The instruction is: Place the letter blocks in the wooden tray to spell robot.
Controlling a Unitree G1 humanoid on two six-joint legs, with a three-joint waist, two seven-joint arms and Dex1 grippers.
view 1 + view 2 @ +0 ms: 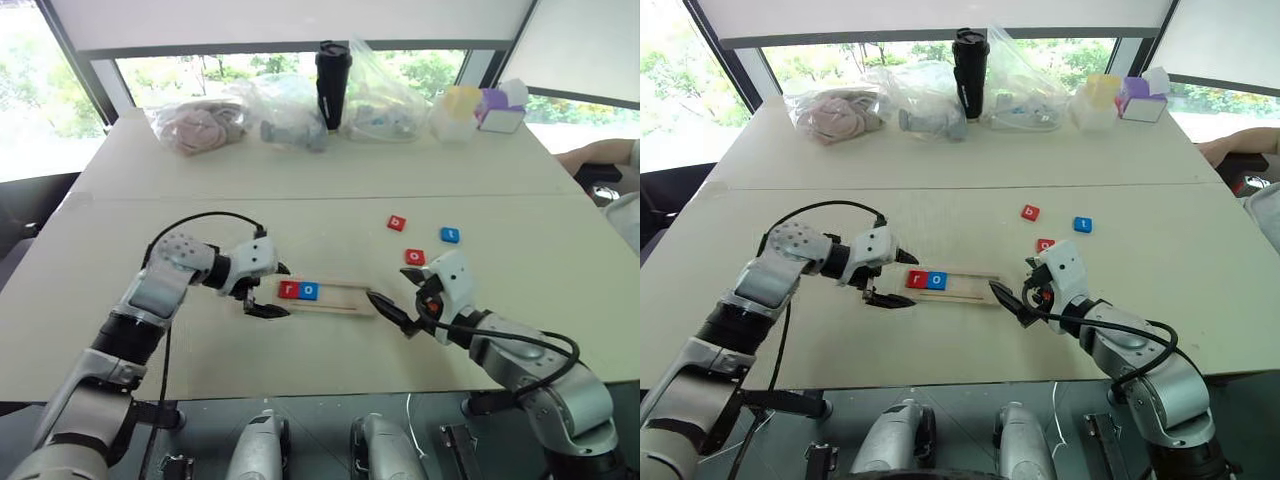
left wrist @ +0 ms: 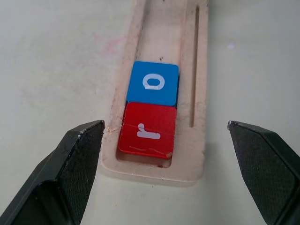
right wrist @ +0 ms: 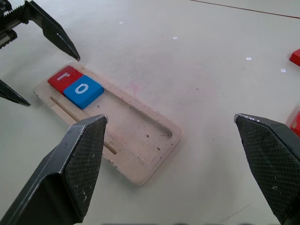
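Left wrist view: wooden tray [image 2: 194, 98] groove; head views: loose blocks [image 1: 397, 223]

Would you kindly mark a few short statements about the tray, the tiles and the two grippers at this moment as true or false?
1. The wooden tray holds two tiles, a red r and a blue o. True.
2. The r tile and the o tile lie apart, with bare groove between them. False: they sit edge to edge at one end of the tray.
3. The left gripper is shut on the r tile. False: its fingers stand open on either side of the tray's end, holding nothing.
4. The red b tile lies on the table, outside the tray. True.
5. The right gripper holds the blue t tile. False: it is open and empty; the t lies on the table.
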